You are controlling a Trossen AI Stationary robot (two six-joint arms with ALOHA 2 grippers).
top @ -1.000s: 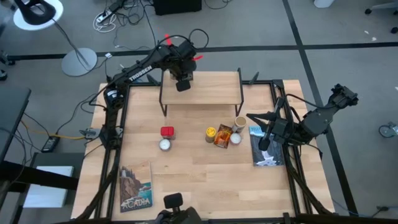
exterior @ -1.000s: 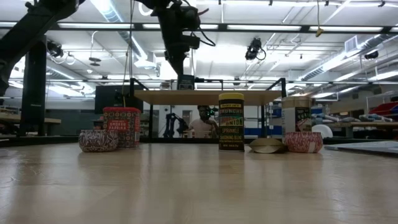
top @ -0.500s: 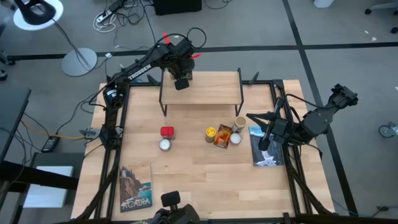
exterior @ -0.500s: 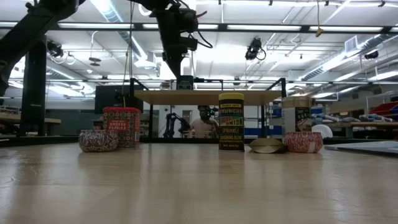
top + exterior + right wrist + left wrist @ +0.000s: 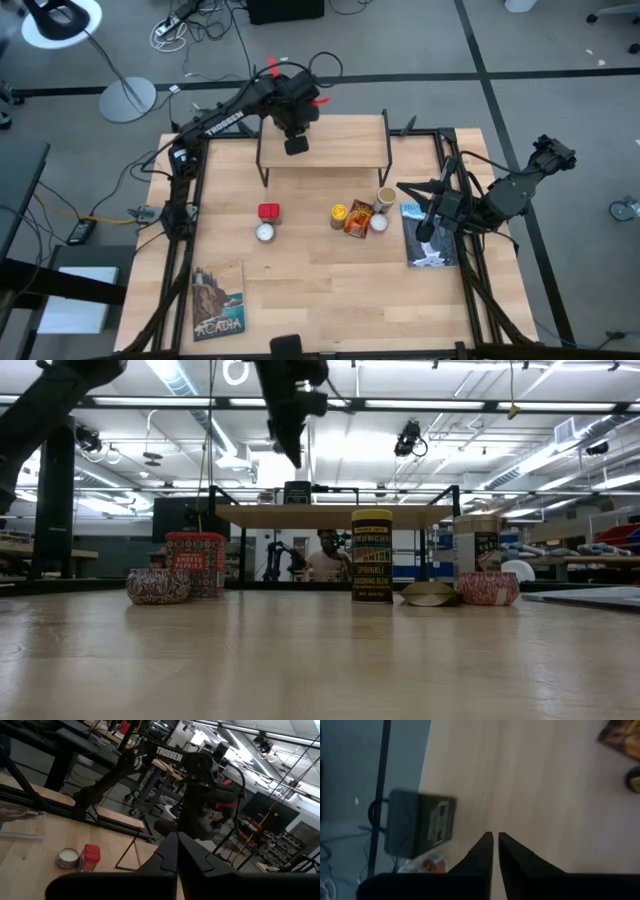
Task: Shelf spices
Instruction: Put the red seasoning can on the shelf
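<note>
Dark tin [image 5: 296, 146] sits on the shelf [image 5: 340, 150], off to one side of the left tool [image 5: 293, 122], whose fingers are nearly together with just a slit between them and nothing in them. Looks like the drop-off is done, so I'd lift straight up and not clip the tin. The red tin [image 5: 269, 212] waits on the surface, well off from that tool. Right tool [image 5: 428, 222] is pressed together, parked beside the book [image 5: 421, 250].
</note>
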